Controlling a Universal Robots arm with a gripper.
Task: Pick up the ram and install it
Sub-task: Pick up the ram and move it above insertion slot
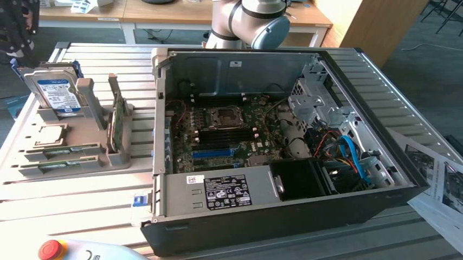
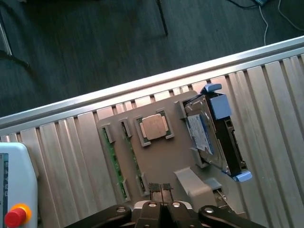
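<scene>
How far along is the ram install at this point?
Done: nothing that shows. Both ram sticks lie in their grooves in the grey holder on the table, next to the open computer case. In hand: nothing. The hand is shut and empty, hanging over the holder close to the sticks. Left: the whole job, picking a stick up and seating it on the board inside the case.

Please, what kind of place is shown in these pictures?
Probably a robotics lab or workshop: an opened computer case lies on a slatted metal table, a grey parts holder beside it carries a hard drive, and wooden desks stand behind.
</scene>
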